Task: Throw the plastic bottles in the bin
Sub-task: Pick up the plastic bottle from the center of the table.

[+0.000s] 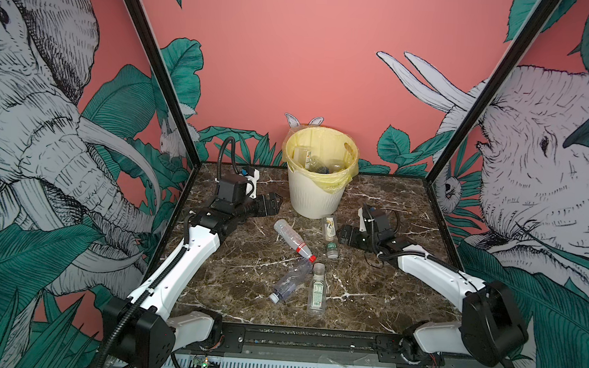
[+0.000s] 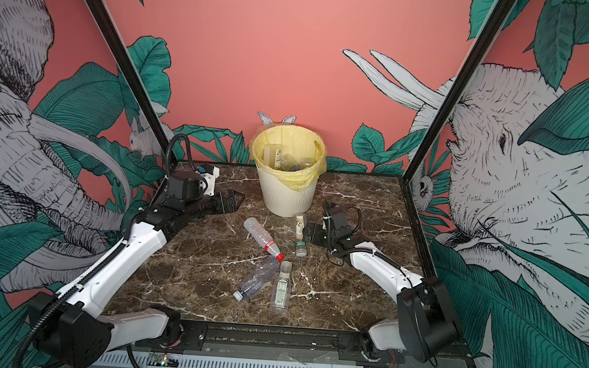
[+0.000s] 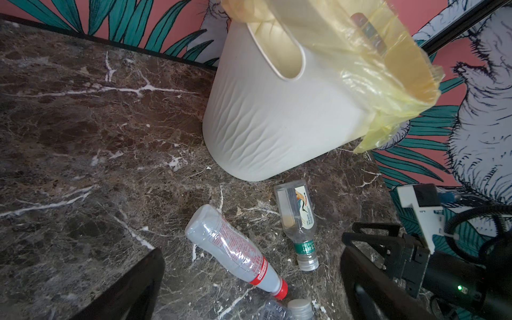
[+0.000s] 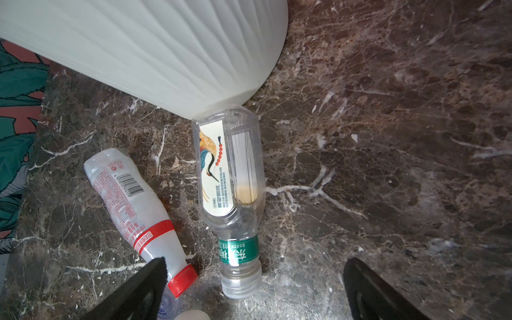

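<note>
**Four bottles on the bench, both hands spread and empty**

We see the bin (image 1: 315,196) standing upright at the middle of the bench's (image 1: 384,292) back edge, its yellow bag (image 1: 338,184) folded over the rim. Several clear bottles (image 1: 313,163) already lie inside it.

Four more lie flat on the bench. A crane-label bottle (image 1: 329,229) with a green neck band lies just in front of the bin. Its base rests against the bin's foot and its cap points toward the front edge. Beside it, on the side toward the left edge, lies a red-capped bottle (image 1: 291,239), slanted, with its cap turned toward the front. Nearer the front edge, around the middle, lie a clear blue-label bottle (image 1: 289,281) and a grey-capped bottle with a white-green label (image 1: 317,291). The red cap sits just beside the base of the first and the grey cap of the second.

Our left hand (image 1: 278,201) sits near the bin on the side toward the left edge, jaws spread wide, holding nothing. Our right hand (image 1: 339,234) sits just beside the crane-label bottle, on the side toward the right edge, jaws also spread and empty. In the right wrist view that bottle's cap lies between the two dark fingers (image 4: 151,279). We cannot tell whether either finger touches a bottle.
</note>
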